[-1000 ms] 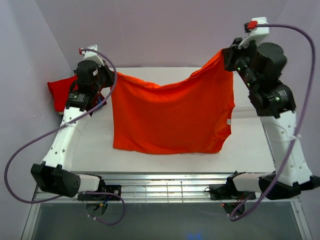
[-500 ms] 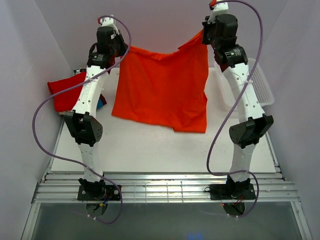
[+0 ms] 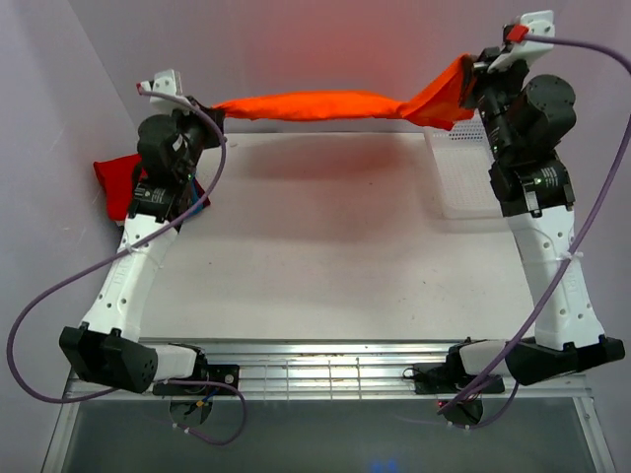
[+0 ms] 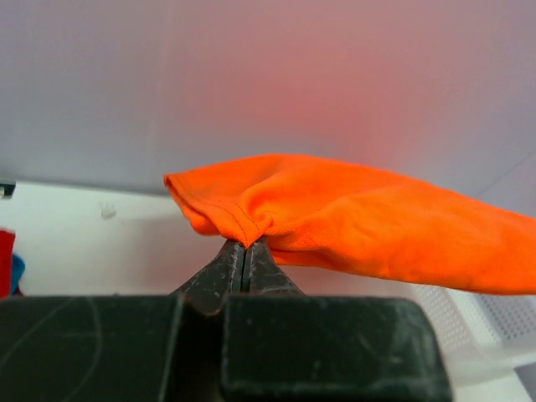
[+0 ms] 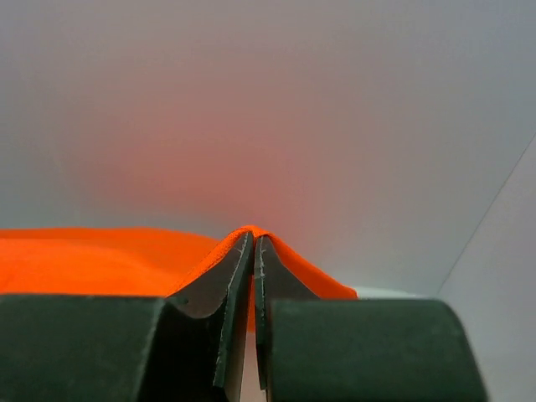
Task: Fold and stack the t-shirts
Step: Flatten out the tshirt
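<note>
Firstly, table (image 3: 296, 266): white, lay in front of both arm bases, with a soft shadow across its far part.
Orange t-shirt (image 3: 315, 104): hung in the air over the table's far edge, pulled into a long narrow band from one gripper to the other, clear of the surface; its right end flared into a wider fold.
White mesh basket (image 3: 458, 187): sat at the far right of the table, beside the right arm, which hid part of it.
Red t-shirt (image 3: 116, 182): lay at the table's far left edge, partly behind the left arm; a sliver of teal-blue cloth (image 3: 200, 205) showed just beside it.
Left gripper (image 4: 245, 244): fingers pressed together, pinching a hemmed edge of the orange t-shirt at their tips.
Right gripper (image 5: 253, 237): fingers nearly together, clamped on a fold of the orange t-shirt that draped over both tips.
</note>
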Tool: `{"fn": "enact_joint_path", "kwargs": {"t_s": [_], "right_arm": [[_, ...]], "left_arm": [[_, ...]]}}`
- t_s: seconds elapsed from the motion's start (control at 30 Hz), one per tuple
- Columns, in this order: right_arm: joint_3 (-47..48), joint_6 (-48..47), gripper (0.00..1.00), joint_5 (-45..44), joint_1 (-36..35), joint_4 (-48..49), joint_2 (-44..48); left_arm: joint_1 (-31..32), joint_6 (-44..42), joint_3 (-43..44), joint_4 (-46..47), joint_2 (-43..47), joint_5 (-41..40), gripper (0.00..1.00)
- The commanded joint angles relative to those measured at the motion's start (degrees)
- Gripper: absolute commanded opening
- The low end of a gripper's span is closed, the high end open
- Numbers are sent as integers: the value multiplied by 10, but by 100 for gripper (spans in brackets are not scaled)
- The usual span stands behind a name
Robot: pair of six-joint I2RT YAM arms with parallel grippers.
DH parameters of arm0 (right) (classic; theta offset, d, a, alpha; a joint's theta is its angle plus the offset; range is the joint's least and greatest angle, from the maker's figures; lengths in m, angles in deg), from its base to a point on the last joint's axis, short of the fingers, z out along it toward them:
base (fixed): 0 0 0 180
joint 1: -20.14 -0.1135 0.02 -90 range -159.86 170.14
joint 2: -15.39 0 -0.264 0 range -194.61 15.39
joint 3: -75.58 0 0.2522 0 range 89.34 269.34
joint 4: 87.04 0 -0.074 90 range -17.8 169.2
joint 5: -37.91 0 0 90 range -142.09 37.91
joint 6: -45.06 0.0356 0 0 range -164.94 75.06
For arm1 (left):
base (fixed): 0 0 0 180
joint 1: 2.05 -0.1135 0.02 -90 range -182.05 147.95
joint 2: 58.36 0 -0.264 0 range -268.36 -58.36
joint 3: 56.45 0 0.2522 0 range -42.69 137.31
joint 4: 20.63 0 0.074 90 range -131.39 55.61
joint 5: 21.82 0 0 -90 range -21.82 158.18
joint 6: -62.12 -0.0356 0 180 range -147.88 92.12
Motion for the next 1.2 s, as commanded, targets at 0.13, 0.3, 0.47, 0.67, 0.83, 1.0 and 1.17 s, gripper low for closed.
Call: {"fn": "enact_joint_path", "kwargs": {"t_s": [0.13,0.3,0.47,0.67,0.83,1.0,1.17], "right_arm": [[-361,37,8,22,0,13,55],[-489,89,8,48,-10,-19,79],[-552,120,8,24,-37,-65,152],[-552,138,8,-13,-57,-191,190],[-578,173,8,-24,-74,-265,201],[-617,217,8,-21,-106,-300,217],[-637,271,8,-42,-138,-346,247]], "left_arm": [[-2,24,-280,93,40,16,0],[2,46,-402,115,23,46,0],[14,56,-486,123,16,33,0],[33,62,-510,81,9,-5,0],[42,93,-503,8,0,-44,0],[55,136,-486,-70,6,-87,0],[60,165,-481,-117,31,-126,0]]}}
